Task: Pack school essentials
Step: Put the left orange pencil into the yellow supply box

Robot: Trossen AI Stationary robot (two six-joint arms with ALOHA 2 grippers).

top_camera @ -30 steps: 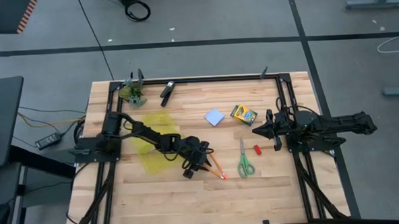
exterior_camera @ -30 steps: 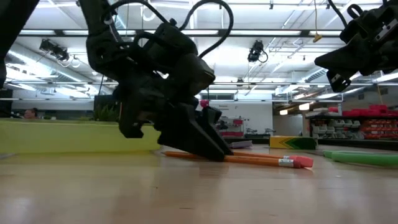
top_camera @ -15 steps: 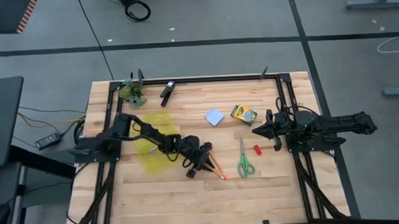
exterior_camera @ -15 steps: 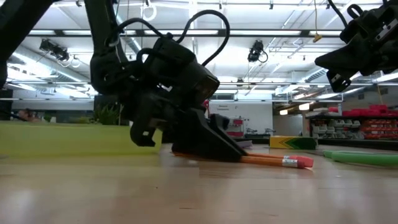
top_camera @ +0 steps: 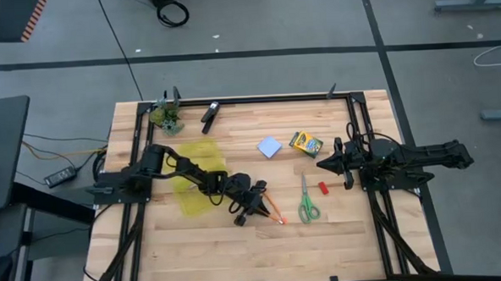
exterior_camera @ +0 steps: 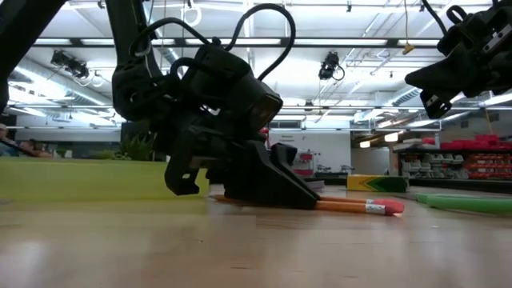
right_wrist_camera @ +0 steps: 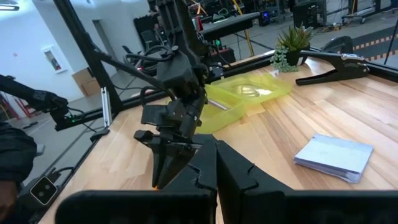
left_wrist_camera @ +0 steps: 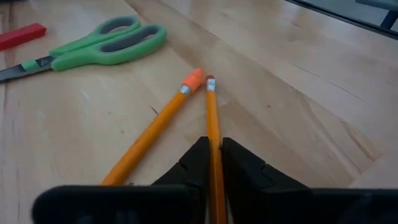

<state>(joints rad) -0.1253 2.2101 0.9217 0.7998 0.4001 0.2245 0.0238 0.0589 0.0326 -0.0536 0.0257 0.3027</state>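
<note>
Two orange pencils (top_camera: 272, 211) lie side by side on the wooden table, eraser ends toward the near right. My left gripper (top_camera: 260, 204) is low over them and shut on one pencil (left_wrist_camera: 211, 106). The other pencil (left_wrist_camera: 155, 127) lies loose beside it. Green-handled scissors (top_camera: 306, 201), a red eraser (top_camera: 324, 188), a pale blue note pad (top_camera: 269, 146) and a yellow-green crayon box (top_camera: 305, 143) lie flat on the table farther right. My right gripper (top_camera: 323, 164) is shut and empty above the table, near the eraser. A pen-like stick shows in the pouch under my left arm. My left gripper pinches one pencil's shaft (left_wrist_camera: 212, 134) between its two fingers (left_wrist_camera: 239, 163), back from the eraser end. The fingers slant down from the table's left and lie along the pencil. The pencil's eraser end (exterior_camera: 384, 207) rests on the table.
A translucent yellow-green pouch (top_camera: 197, 181) lies under my left arm. A black clip tool (top_camera: 210, 115) and a small green plant (top_camera: 169, 117) sit at the far left. Bare wood lies along the near edge.
My left gripper has gone a little toward the table's right edge, along the pencils, and down to the table.
</note>
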